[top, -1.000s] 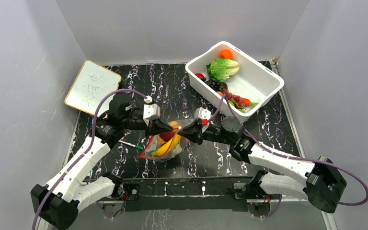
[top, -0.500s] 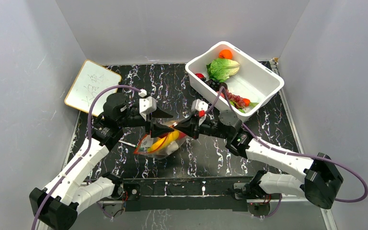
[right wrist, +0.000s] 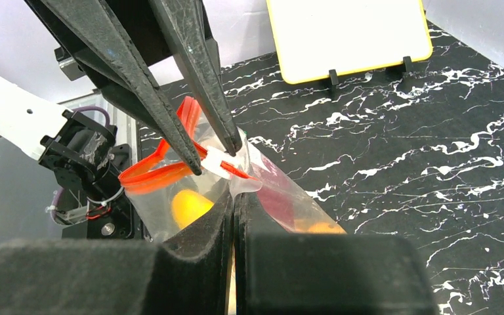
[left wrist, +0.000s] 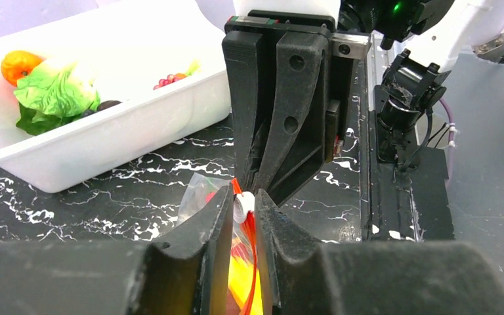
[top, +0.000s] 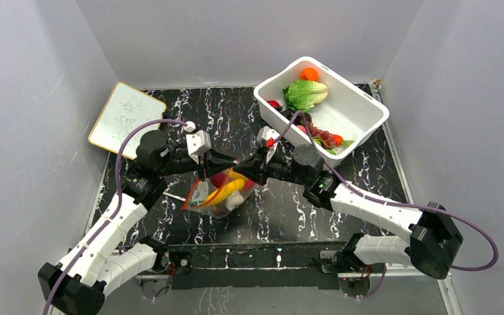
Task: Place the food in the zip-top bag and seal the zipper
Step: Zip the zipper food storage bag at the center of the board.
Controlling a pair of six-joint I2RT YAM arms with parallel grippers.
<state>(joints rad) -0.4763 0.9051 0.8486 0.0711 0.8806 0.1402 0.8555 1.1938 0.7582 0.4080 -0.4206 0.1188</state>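
Bag (top: 225, 199) mid-surface (top: 282, 216) between both arms, yellow and red food (top: 228, 188) inside. Grip is hidden from overhead. The wrist views show left fingers (left wrist: 203, 252) clamped on zipper (right wrist: 152, 174) at its white slider (left wrist: 243, 205), and right fingers (right wrist: 203, 239) pressed together on the bag edge just beside. Farther back: tub (top: 361, 115) with lettuce (top: 305, 94), and whiteboard (top: 121, 118).

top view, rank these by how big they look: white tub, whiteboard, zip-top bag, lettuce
1. white tub
2. whiteboard
3. zip-top bag, partly covered, so only roughly placed
4. lettuce
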